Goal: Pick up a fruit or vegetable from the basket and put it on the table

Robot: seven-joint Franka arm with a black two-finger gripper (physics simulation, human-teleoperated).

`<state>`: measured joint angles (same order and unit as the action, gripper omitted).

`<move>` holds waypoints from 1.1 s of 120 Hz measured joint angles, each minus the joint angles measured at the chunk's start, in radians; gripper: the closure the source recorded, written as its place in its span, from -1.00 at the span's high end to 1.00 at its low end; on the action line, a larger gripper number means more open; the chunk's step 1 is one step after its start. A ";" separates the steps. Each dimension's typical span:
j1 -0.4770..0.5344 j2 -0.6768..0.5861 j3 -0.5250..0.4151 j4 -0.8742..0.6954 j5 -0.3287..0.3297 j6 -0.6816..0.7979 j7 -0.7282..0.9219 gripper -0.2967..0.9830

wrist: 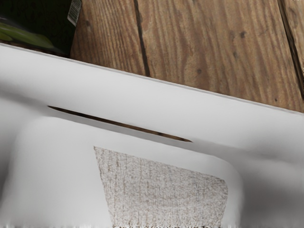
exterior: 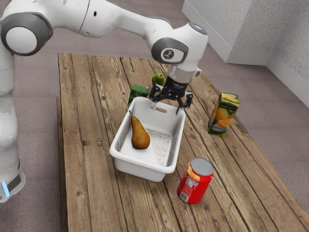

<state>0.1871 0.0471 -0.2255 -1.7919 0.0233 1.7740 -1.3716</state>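
from the exterior view's left: a grey-purple floor [exterior: 34,82] runs around a table [exterior: 79,169] of worn brown planks, with dark seams running its length. at the exterior view's right, pale speckled walls [exterior: 292,53] meet in a corner above light skirting [exterior: 241,55].

the arm [exterior: 106,19] rises beside the table's left edge in that view and reaches across the top. a broad strip of planks lies between that edge and the white basket [exterior: 140,169]. the pear [exterior: 140,137] is inside the basket, toward the exterior view's left, stem pointing to the slotted end. a green carton [exterior: 139,90] stands just outside that end; in the wrist view its corner is near the rim, beyond the handle slot [wrist: 121,124]. a green fruit or vegetable [exterior: 158,79] sits behind, on the planks.

the gripper [exterior: 166,109] is above the slotted end, released, fingers spread apart. next come the red can [exterior: 195,182], upright near the basket's closer corner, and the juice carton [exterior: 223,114], upright near the table's right edge. open planks run between basket and juice carton, room enough to travel.
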 joint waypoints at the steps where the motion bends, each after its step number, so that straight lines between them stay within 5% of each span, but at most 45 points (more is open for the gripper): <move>1: 0.000 0.000 0.000 0.000 -0.001 0.001 -0.002 0.54; 28: 0.008 -0.006 0.000 0.000 -0.056 0.010 -0.132 0.54; 112: 0.015 -0.150 -0.021 -0.259 -0.104 0.141 -0.074 0.54; 132: 0.018 -0.153 -0.021 -0.261 -0.181 0.169 -0.205 0.54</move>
<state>0.2051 -0.1060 -0.2470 -2.0524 -0.1575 1.9433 -1.5765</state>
